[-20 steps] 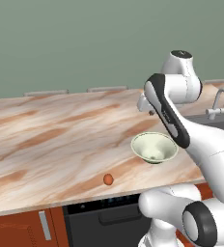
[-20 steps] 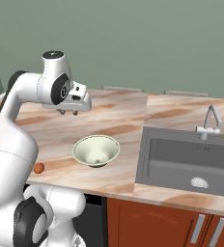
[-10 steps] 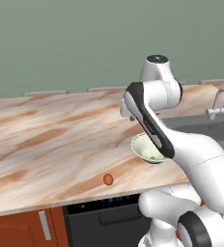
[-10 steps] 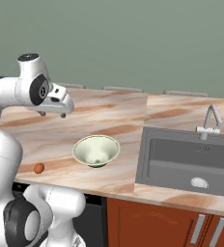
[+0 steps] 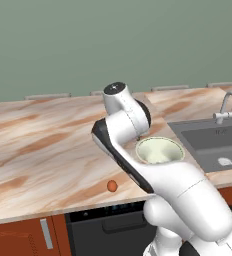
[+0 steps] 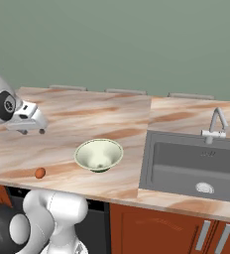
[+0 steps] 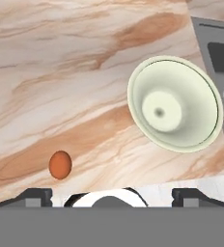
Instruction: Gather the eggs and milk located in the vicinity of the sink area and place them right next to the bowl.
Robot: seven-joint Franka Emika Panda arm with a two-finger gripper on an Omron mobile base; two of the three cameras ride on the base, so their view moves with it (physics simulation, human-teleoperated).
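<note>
Orange-brown egg (image 7: 60, 164) lies left of bowl (image 7: 174, 103).

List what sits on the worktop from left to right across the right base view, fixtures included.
Pincer held above the counter → orange-brown egg → bowl → sink → drain → faucet.

Base views flank the bowl (image 5: 158, 150); hand view looks down (closer).
</note>
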